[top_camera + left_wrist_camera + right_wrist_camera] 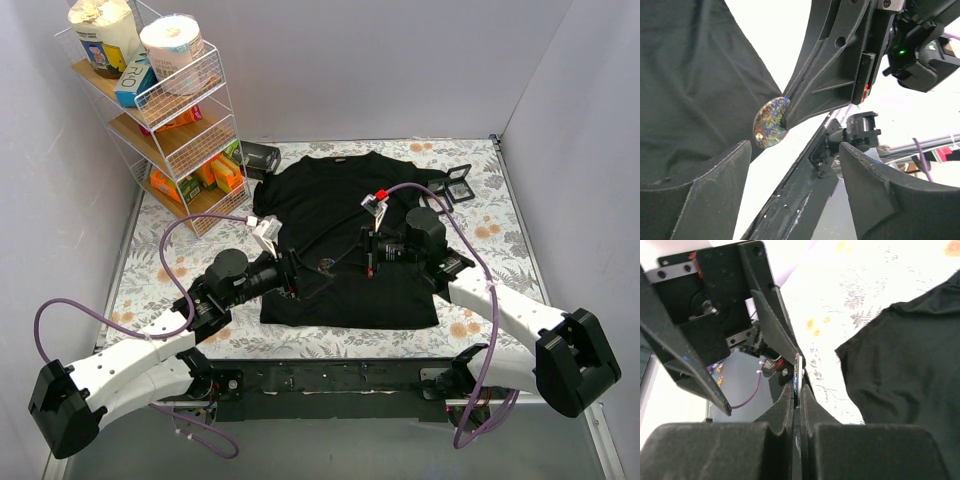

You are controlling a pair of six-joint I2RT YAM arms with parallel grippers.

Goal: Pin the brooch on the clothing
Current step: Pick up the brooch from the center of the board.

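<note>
Floral tablecloth (480, 210) under everything. Closest in: right gripper (798, 392) is clamped tight on the brooch (769, 124), edge-on (shimmery little disc, more rainbow than silver from the left wrist). The left gripper (795, 150) sits spread wide just in front of it, holding nothing. Both hover over the shirt (320, 200), lying flat right below them. So my read: brooch is off the table and in hand, but not pinned yet, and no fabric is pinched up. Further out past the right gripper, two small black frame boxes (455, 186). Way off beyond the left one, a stocked wire rack (185, 140) in the corner, pale walls (400, 60) all round.
</note>
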